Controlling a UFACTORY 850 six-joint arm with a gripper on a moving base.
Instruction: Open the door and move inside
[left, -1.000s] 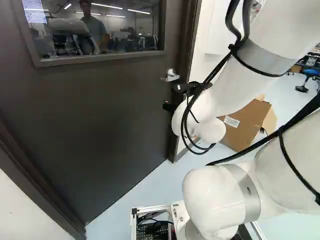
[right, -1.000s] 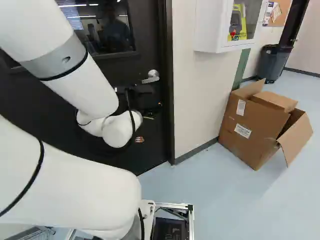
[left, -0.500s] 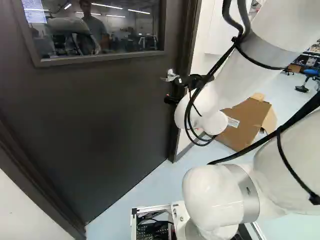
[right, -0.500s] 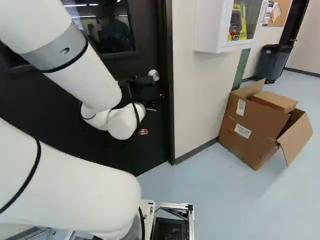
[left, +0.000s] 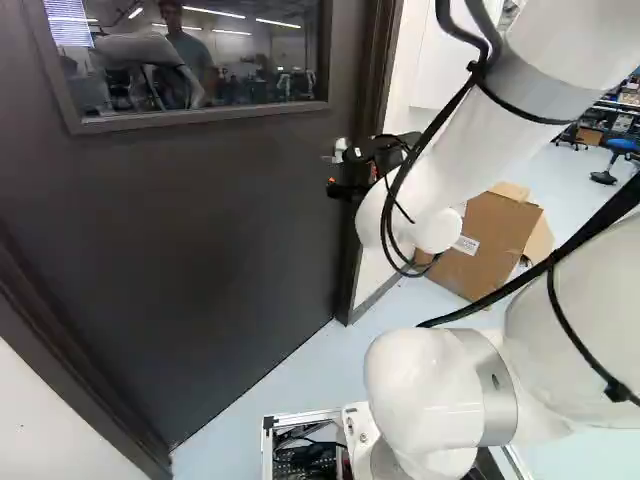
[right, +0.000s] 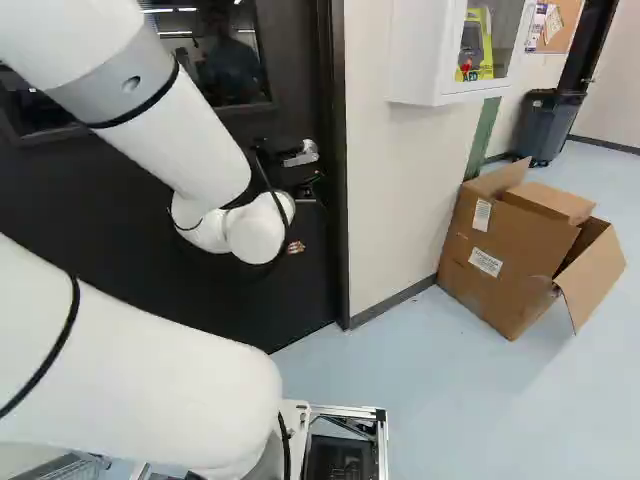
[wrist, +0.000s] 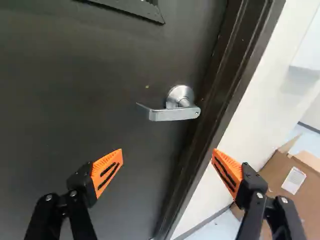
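Observation:
The dark door (left: 200, 230) stands closed in its frame, a window in its upper part. Its silver lever handle (wrist: 175, 114) lies ahead of the gripper, untouched, and shows as a handle (right: 302, 153) in the right base view. In the left base view the black gripper (left: 345, 188) is near the handle, at the door's latch side, its far parts partly hidden by the wrist. Seen from the wrist, the gripper (wrist: 167, 162) has its orange-padded fingers wide apart with nothing between them.
Right of the door are its dark frame (right: 338, 200) and a pale wall (right: 400, 200) bearing a white cabinet (right: 430, 60). An open cardboard box (right: 510, 250) stands on the floor by that wall, with a grey bin (right: 548, 125) farther back.
The arm's wrist and gripper have risen and shifted slightly right in both base views, nearer the handle's height. The base and the door have not moved.

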